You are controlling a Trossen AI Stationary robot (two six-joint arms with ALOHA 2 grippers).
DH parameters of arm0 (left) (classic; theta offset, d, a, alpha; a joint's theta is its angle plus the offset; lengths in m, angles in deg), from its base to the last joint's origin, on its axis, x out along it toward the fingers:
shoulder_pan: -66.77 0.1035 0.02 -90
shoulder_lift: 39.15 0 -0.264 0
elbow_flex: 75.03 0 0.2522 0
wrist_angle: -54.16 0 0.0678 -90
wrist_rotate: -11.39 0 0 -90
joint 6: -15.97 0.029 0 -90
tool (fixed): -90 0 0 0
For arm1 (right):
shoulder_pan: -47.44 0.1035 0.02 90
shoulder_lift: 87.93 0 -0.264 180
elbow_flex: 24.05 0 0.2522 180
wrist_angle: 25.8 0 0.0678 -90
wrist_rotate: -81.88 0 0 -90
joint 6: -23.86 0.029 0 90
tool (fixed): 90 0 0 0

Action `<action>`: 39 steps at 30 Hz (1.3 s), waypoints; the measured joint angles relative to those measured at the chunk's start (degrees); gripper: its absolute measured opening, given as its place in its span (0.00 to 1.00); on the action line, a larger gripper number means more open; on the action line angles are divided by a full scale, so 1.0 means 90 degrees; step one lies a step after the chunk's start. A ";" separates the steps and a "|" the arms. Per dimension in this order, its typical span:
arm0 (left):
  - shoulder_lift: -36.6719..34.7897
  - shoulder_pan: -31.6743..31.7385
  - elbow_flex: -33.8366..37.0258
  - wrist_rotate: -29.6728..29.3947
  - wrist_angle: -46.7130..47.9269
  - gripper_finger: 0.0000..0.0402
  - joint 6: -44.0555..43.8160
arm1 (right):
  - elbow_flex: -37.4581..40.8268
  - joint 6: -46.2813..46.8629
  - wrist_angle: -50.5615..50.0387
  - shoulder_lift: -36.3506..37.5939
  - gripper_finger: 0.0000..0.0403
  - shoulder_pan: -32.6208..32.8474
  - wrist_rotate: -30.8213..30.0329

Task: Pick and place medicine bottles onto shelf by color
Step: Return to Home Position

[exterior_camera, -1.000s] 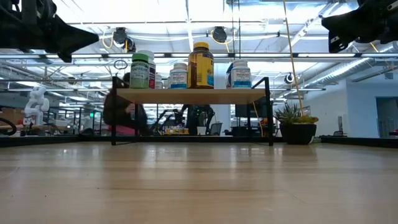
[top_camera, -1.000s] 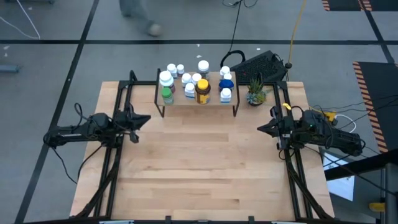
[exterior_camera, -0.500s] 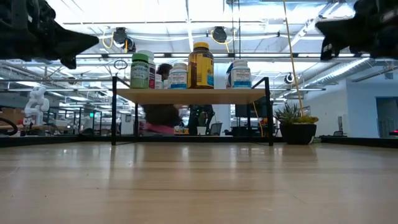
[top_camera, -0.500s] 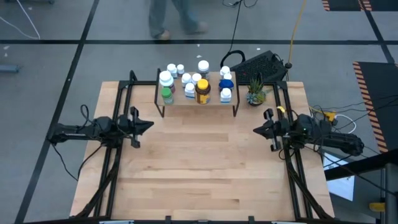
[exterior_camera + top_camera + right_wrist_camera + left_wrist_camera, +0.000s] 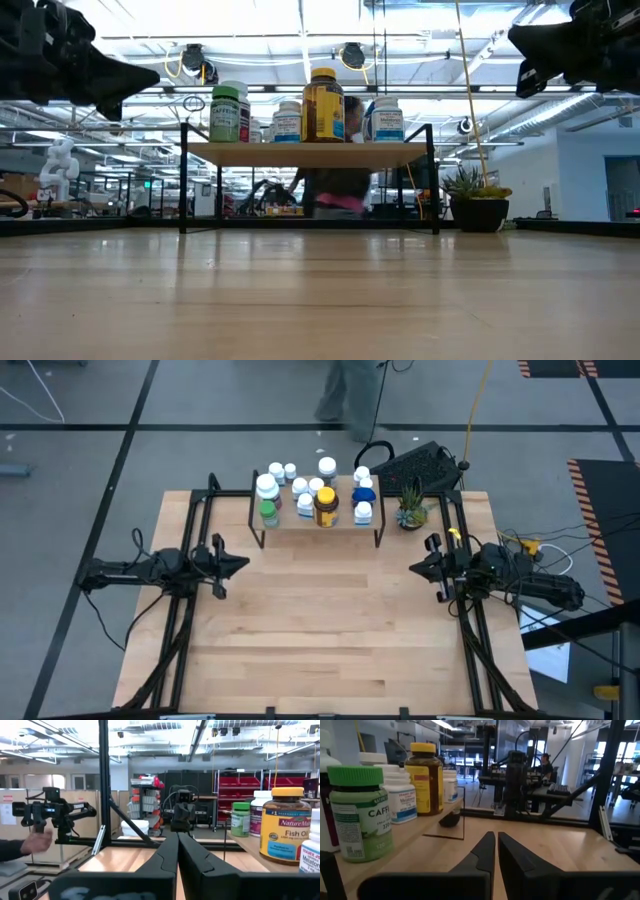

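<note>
Shifted slightly, left gripper (image 5: 243, 563) and right gripper (image 5: 412, 569) sit closed, empty; medicine bottles (image 5: 325, 507) upright.

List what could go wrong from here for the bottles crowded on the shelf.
1. The green bottle stands near the shelf's left front corner; a jolt might tip it off.
2. A person walks past behind the table; a bump could shake everything on the shelf.
The left gripper and right gripper hang shut, well clear.
</note>
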 joint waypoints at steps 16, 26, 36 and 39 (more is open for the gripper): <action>0.0000 0.0000 0.0000 -0.0001 0.0074 0.03 -0.0004 | 0.0016 0.0000 0.0000 0.0000 0.00 0.0000 -0.0002; 0.0000 0.0000 0.0000 -0.0001 0.0069 0.08 -0.0002 | 0.0021 -0.0044 0.0000 0.0000 0.00 0.0000 -0.0002; 0.0000 0.0000 0.0000 -0.0001 0.0069 0.08 -0.0002 | 0.0021 -0.0044 0.0000 0.0000 0.00 0.0000 -0.0002; 0.0000 0.0000 0.0000 -0.0001 0.0069 0.08 -0.0002 | 0.0021 -0.0045 -0.0001 0.0000 0.00 0.0000 -0.0002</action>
